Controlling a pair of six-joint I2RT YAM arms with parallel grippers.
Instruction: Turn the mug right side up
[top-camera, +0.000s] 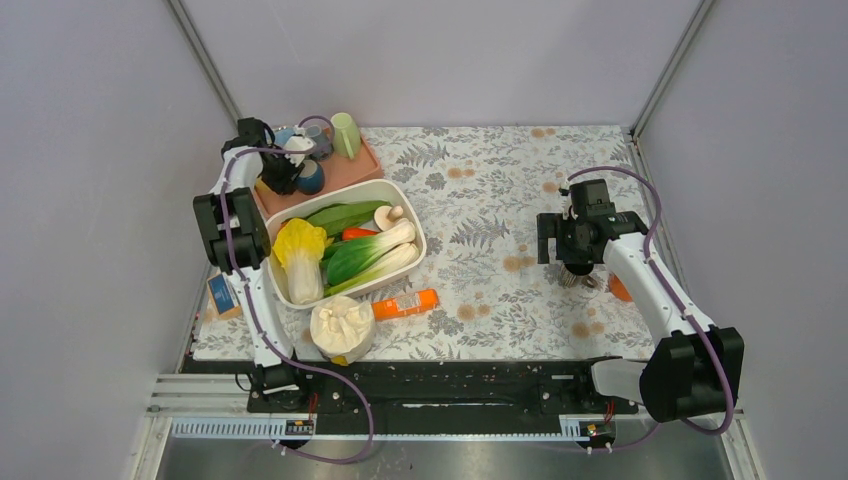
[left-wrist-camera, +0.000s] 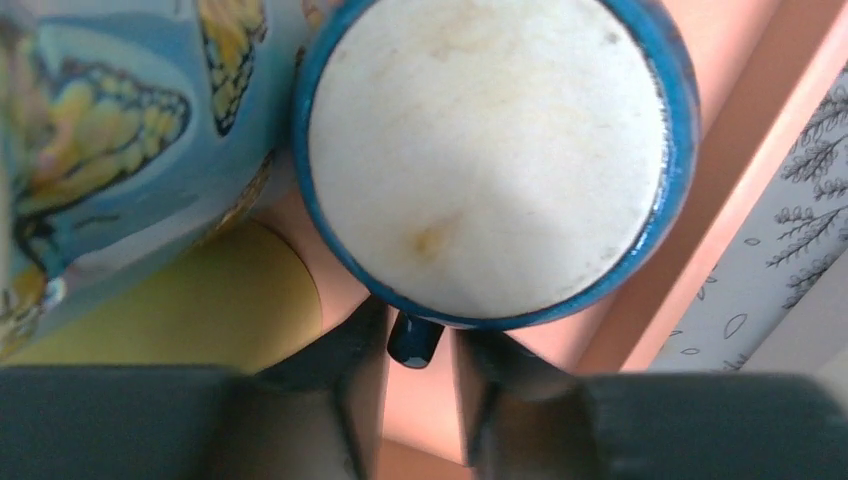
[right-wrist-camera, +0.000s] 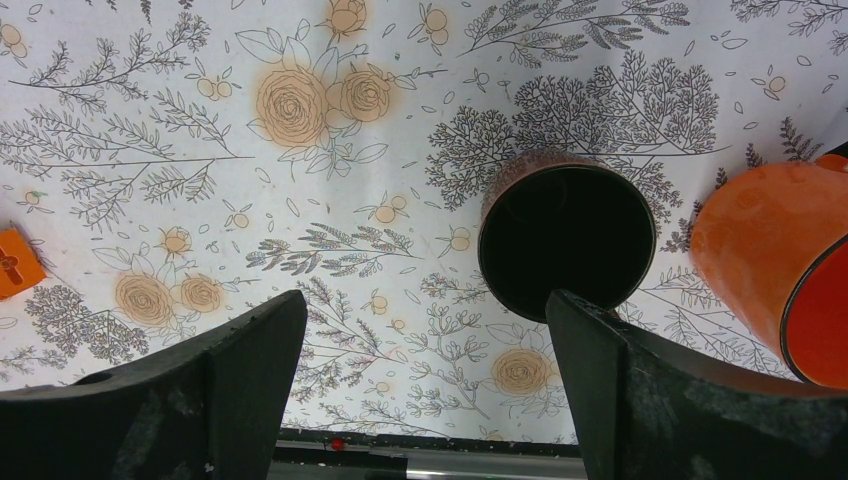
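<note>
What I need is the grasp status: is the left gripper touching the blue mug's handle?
Cannot tell. In the left wrist view the left gripper straddles the handle: tray shows beside one finger, the other may abut.

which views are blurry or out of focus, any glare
Left wrist view: blue mug fills the frame, slightly soft; the left claw blurs at the bottom. Right wrist view: tablecloth print sharp, right claw dark and soft. Top view: even light, no strong glare.
</note>
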